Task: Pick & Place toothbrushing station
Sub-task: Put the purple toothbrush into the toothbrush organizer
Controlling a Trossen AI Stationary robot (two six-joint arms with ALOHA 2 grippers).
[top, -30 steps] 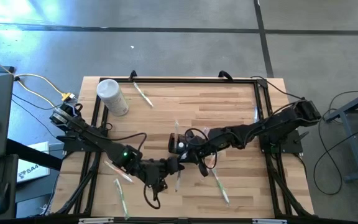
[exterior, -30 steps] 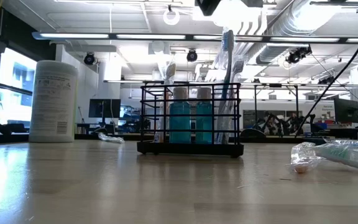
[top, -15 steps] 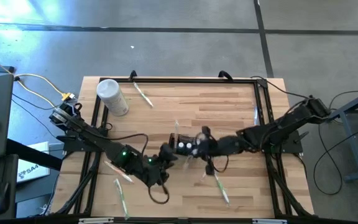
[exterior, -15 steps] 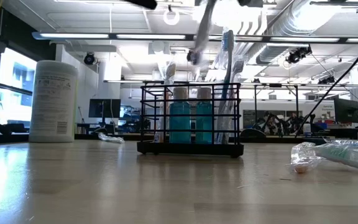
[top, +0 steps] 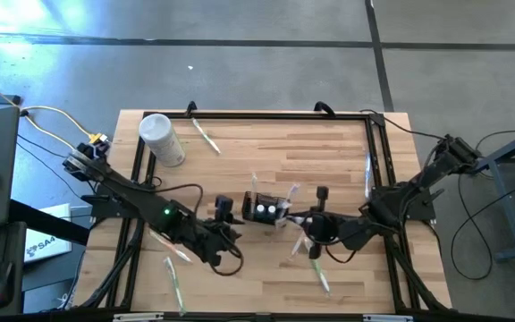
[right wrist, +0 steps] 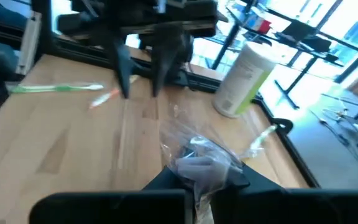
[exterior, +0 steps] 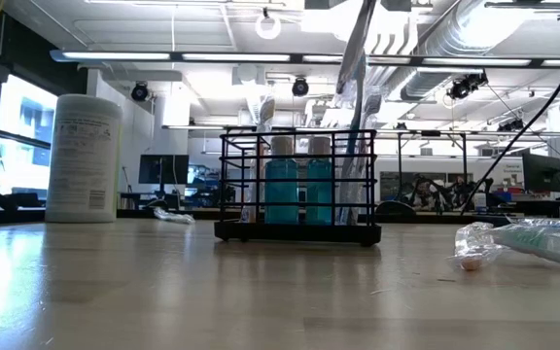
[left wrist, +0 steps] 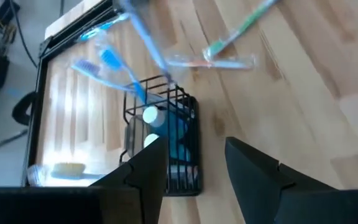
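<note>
The toothbrushing station is a black wire rack with blue bottles and toothbrushes, standing on its base mid-table; it also shows in the low view and the left wrist view. My left gripper hangs just left of the station, open, with nothing between its fingers. My right gripper is just right of the station, shut on a plastic-wrapped toothbrush. My right gripper pinches the crumpled clear wrapper of the toothbrush between its two fingers. The toothbrush is lifted clear of the table and slants above the station's top. Which end of it the fingers have is hidden by the wrapper.
A white lidded canister stands at the far left corner. Several wrapped toothbrushes lie loose: near the far edge, at the near left and at the near right. A black frame borders the wooden top.
My right gripper has drawn away from over the station toward the table's right edge, turning as it went and carrying the wrapped toothbrush, which has swung across above the rack. My left gripper has rolled and gone toward the far edge, to the station's left side.
</note>
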